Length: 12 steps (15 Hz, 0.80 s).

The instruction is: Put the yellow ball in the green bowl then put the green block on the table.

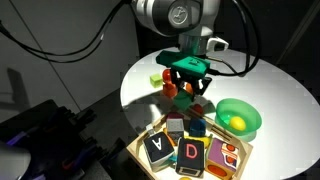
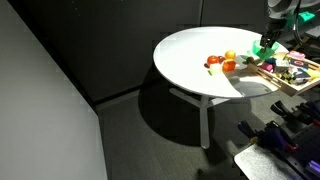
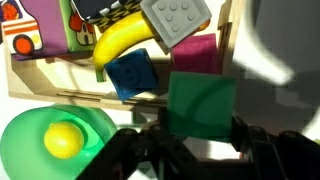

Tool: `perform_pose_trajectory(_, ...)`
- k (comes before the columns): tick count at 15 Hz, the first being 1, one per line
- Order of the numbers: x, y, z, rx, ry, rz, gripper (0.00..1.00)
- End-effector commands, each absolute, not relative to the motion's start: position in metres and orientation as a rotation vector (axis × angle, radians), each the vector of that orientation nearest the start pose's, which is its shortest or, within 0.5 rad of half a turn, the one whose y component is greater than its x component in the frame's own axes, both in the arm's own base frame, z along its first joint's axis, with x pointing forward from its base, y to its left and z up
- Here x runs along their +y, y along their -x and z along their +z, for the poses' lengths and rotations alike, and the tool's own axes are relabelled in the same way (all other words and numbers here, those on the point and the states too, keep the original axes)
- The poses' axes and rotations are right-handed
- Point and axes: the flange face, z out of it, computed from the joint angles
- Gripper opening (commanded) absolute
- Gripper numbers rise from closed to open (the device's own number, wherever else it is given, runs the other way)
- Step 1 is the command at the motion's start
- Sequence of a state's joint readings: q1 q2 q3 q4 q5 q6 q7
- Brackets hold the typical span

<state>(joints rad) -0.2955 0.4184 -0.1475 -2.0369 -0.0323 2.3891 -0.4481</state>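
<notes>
The first half looks done: the ball (image 3: 63, 140) lies inside the bowl (image 3: 22, 138), which stands on the table (image 1: 275, 90) just beside the tray (image 3: 50, 92), toward the right edge in an exterior view. The second half is under way. The gripper (image 3: 200, 130) is closed on the block (image 3: 200, 100), its dark fingers pressing on either side. The block seems to hang over the tray's border rather than rest on anything, so it is not yet on the table. What is left, as I judge it, is to carry it sideways over bare white top, lower it and let go. The tray is crowded: a banana (image 3: 125, 40), a blue cube (image 3: 133, 75), a grey studded brick (image 3: 175, 18) and the lettered blocks (image 1: 175, 150) lie close under the pincer. The bowl sits beside it, and orange and red balls (image 2: 226, 63) cluster further in. The far, bare side of the table looks the safest place.
</notes>
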Motion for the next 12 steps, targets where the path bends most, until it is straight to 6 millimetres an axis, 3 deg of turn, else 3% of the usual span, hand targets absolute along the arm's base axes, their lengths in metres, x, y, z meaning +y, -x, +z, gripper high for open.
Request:
perform_pose_trajectory(1,-0.239,-0.550,0.246,-0.072,3.185,0.145,0.33)
perform_pose_trajectory(12,-0.188,-0.597,0.246,-0.070,3.196,0.189,0.33)
